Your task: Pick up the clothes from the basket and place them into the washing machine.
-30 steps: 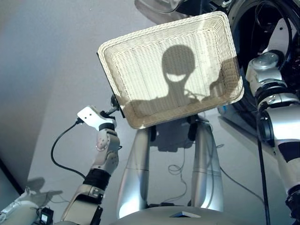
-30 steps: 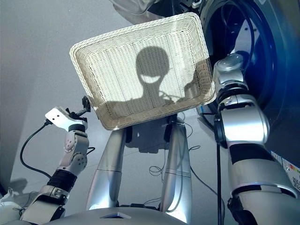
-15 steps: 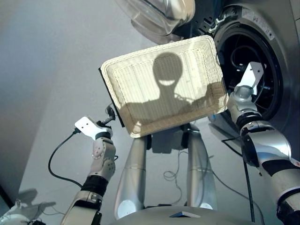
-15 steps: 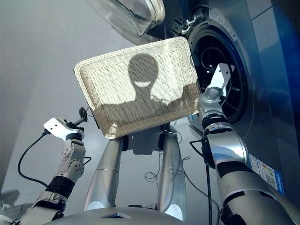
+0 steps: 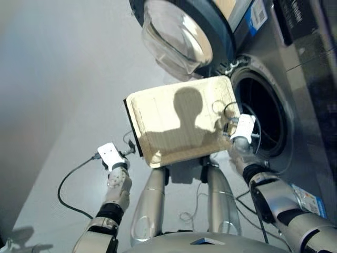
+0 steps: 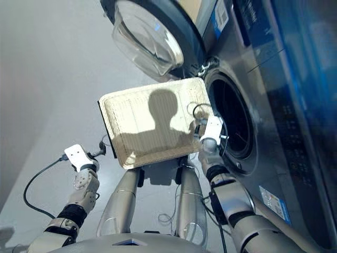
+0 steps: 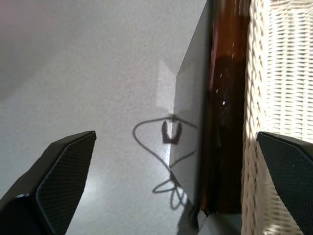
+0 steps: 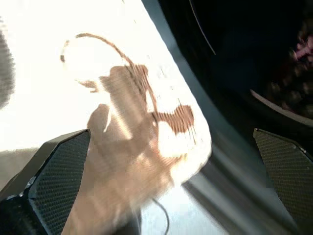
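The washing machine (image 6: 263, 105) stood as the biggest thing before me, dark grey and glossy, filling the side of the room past the basket's far short end. Its porthole (image 6: 231, 126) gaped black, and in my right wrist view something reddish showed dimly deep inside, too blurred to name. Its round door (image 5: 176, 37) hung swung open, beyond the basket's far long edge, the clear glass bulging out from a dark rim. A pale label (image 6: 273, 201) sat low on the machine's front, on the side of the porthole nearer me.

The floor (image 5: 58, 79) was plain light grey and spread wide on the side of the basket away from the machine. A thin black cable (image 5: 71, 184) looped across it near my left arm.

The basket (image 5: 181, 121), cream wicker with a low rim, sat on a dark stand just beside the porthole. I saw no clothes in it; only shadow lay across its woven bottom.

My left gripper (image 7: 168, 161) hung over the floor just off the basket's outer short end, fingers spread wide with nothing between them. My right gripper (image 8: 166, 161) hovered at the basket's corner nearest the porthole, fingers also spread apart and empty.
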